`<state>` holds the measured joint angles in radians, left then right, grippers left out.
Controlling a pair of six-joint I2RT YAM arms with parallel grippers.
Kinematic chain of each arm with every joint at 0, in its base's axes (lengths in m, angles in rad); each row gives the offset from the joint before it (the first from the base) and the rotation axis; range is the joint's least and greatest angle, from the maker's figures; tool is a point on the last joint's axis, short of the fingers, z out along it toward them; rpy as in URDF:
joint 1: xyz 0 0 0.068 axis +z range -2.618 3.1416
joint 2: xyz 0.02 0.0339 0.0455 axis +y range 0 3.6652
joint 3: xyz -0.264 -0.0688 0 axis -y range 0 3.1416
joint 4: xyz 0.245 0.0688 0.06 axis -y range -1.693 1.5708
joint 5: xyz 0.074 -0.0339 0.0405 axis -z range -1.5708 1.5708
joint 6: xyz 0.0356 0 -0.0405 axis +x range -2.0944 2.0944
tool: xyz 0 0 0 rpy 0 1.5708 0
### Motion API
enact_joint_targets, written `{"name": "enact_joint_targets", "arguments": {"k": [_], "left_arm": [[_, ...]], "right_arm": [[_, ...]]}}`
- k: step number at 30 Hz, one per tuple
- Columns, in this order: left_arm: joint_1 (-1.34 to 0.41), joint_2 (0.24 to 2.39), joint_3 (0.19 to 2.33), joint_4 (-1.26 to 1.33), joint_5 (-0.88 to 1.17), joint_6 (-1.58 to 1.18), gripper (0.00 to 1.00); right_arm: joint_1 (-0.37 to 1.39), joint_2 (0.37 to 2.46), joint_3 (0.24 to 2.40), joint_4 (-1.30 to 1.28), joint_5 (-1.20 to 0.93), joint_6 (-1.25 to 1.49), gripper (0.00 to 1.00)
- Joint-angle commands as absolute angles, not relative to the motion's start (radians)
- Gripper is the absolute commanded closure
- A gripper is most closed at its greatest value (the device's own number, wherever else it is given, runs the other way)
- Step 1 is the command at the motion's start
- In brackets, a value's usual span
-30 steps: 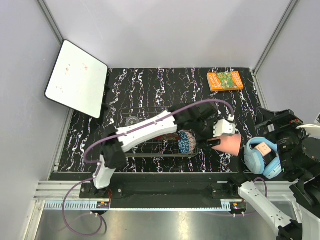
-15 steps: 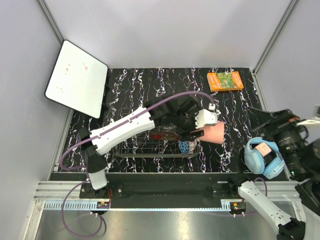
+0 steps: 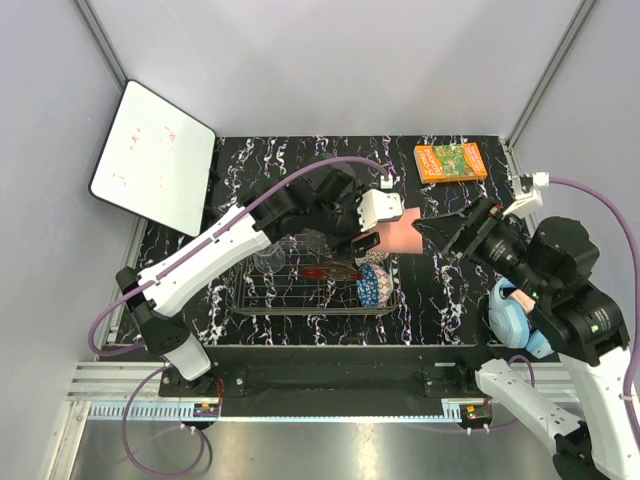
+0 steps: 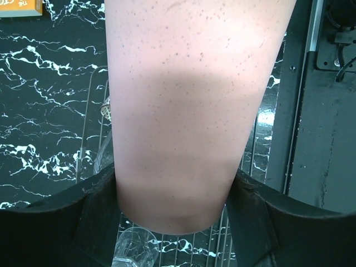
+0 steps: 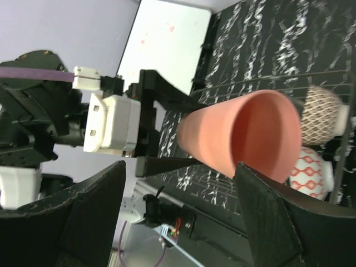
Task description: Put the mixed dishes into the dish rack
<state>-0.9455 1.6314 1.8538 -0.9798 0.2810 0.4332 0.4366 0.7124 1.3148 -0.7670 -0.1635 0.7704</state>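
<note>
Salmon-pink cup [image 3: 402, 236] hangs on its side above the far right corner of the dish rack [image 3: 265, 296], its base pinched by the left end effector [image 3: 380, 232]. By my reading, the step in hand is passing this cup to the right end effector. In the top view, the right end effector [image 3: 432, 236] faces the cup's mouth with its fingers spread, close to the rim; whether it touches I cannot tell. The rack sits on the black marbled counter [image 3: 300, 160] and holds a blue patterned bowl [image 3: 374, 285] at its right end, with a red-patterned dish [image 3: 325, 271] beside it toward the middle. The left wrist view is filled by the cup, a finger pressed on either side of its narrow base. Rack wires run beneath it, and a clear glass cup [image 4: 132, 251] stands among them. The right wrist view looks into the cup's empty mouth between its own spread fingers, which grip nothing, and a beige-brown patterned bowl [image 5: 322, 114] shows in the rack beyond. The next move probably calls for passing the cup across, then turning it and lowering it into a free gap between tines, clear of the glass and the bowls.
</note>
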Motion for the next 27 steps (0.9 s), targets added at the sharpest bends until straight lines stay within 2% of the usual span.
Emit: {"name": "enact_joint_targets", "arguments": {"k": [1,15,23,27], "left_arm": [[-0.939,1.582,1.841,-0.965,0.29,0.442,0.85],[-0.928,1.546,1.827,-0.976,0.287,0.44,0.87],[-0.899,1.516,1.77,-0.976,0.29,0.442,0.89],[-0.893,1.511,1.763,-0.976,0.291,0.443,0.89]], "right_arm": [[0.44,0.742,1.295,-0.66,-0.324,0.79,0.15],[0.439,0.782,1.259,-0.663,-0.388,0.727,0.16],[0.439,0.796,1.377,-0.742,-0.382,0.672,0.12],[0.44,0.793,1.356,-0.752,-0.374,0.666,0.11]]}}
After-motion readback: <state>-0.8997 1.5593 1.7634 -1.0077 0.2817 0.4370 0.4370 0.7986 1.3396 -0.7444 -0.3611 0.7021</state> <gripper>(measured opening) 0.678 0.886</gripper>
